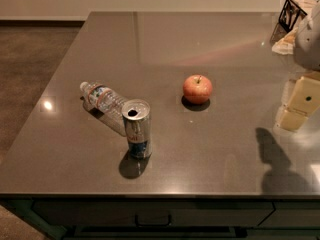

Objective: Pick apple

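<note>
The apple (197, 88) is small, round and red-orange with a short dark stem. It stands upright near the middle of the grey countertop (200, 39). My gripper (297, 108), with yellowish parts below a white arm (309, 34), hangs at the right edge of the view. It is above the counter, well to the right of the apple and slightly nearer the front edge. It holds nothing that I can see. Its shadow (275, 156) falls on the counter below it.
An opened silver can (136, 129) stands upright front-left of the apple. A clear plastic water bottle (104, 101) lies on its side just behind the can. A black wire rack (295, 9) and a pale object stand at the far right corner. The counter's front edge has drawers below.
</note>
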### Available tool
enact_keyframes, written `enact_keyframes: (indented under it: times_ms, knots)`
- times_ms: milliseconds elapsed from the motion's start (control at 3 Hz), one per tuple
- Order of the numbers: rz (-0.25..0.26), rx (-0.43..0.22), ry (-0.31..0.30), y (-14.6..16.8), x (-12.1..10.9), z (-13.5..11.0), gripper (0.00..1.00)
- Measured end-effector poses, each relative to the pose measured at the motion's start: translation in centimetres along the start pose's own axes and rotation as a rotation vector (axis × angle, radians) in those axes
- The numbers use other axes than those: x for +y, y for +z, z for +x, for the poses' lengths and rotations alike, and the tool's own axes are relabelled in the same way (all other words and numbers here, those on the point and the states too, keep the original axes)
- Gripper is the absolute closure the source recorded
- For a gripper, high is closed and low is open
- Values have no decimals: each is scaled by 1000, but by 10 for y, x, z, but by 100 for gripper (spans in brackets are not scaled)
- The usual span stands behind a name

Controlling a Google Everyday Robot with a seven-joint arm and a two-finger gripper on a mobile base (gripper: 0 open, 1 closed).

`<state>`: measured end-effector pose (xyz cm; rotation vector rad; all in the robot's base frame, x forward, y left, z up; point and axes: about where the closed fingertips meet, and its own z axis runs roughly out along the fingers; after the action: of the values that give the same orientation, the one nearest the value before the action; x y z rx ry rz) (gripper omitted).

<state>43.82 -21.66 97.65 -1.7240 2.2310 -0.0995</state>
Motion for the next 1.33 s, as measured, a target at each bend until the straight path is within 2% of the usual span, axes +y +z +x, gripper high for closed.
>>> enact_keyframes:
  times_ms: [333,667,1333]
  knots:
    - [2,0,-1,0,0,0,0]
    - [-2,-59,9,8,-9,-19,0]
    - [4,-237,17,49,-28,-78,0]
